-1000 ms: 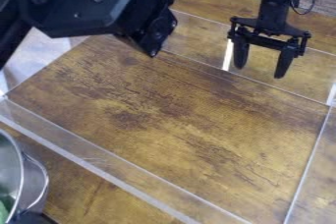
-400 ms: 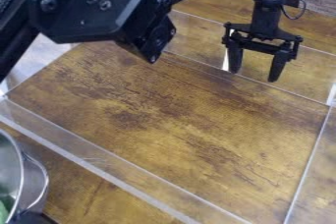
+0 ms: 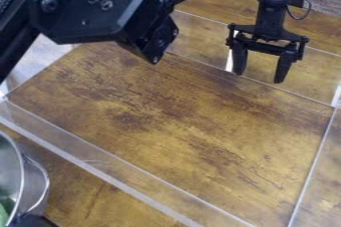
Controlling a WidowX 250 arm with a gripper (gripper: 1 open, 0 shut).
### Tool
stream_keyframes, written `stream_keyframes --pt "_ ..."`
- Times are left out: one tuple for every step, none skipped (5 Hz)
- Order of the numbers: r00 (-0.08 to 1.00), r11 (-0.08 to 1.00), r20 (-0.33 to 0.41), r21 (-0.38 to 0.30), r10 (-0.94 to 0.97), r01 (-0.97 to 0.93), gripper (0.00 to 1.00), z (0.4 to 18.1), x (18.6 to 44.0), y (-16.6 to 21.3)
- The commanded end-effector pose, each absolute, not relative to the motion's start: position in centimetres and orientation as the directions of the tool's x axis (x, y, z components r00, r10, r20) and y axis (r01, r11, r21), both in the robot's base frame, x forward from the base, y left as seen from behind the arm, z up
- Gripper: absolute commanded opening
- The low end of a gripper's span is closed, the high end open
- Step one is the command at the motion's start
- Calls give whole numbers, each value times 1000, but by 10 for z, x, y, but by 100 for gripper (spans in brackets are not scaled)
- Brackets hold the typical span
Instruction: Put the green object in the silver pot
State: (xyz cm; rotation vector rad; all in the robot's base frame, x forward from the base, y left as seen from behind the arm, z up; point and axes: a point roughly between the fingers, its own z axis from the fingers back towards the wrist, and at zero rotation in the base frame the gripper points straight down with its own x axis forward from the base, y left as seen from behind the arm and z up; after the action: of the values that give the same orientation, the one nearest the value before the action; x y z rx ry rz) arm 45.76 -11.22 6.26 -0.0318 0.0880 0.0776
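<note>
The hand (image 3: 265, 70) hangs in the upper right of the frame, pointing straight down over the wooden bench (image 3: 186, 121). Its two dark fingers (image 3: 282, 67) are spread wide apart with nothing between them, so it is released and grasps no object. The fingertips sit low, close to the wood surface, just beside the far clear acrylic panel (image 3: 253, 77) that runs diagonally across the upper right.

A large black arm housing (image 3: 100, 7) fills the upper left of the frame, with round bolts on its face and a blocky joint jutting toward the centre. A thinner black link runs from it along the top edge toward the hand.

The bench has a worn, dark-streaked brown grain. Clear acrylic panels fence in a broad rectangular area in the middle of the frame; the near panel (image 3: 120, 176) runs from the left edge down toward the bottom centre, and another stands at the right edge.

The silver pot (image 3: 19, 176) shows only partly in the lower left corner, outside the near panel, as a curved shiny grey rim and wall. The green object (image 3: 6, 211) is a small bright-green sliver at the very bottom left edge, within the curve of the pot's rim; its shape cannot be made out. Both lie well apart from the hand, diagonally across the frame.
</note>
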Motion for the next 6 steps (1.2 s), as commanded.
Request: stream_keyframes --pt "994 993 -36 -52 100 -102 100 88 462 -104" --pt "993 993 -56 -42 104 -106 100 80 460 -103" --pt "991 993 -76 -32 107 -110 100 72 458 -102" --pt "989 993 -96 -21 111 -113 100 64 456 -101" --pt "989 992 -86 -35 120 -123 100 66 455 -98" --pt "988 990 -82 -53 128 -132 100 67 455 -96"
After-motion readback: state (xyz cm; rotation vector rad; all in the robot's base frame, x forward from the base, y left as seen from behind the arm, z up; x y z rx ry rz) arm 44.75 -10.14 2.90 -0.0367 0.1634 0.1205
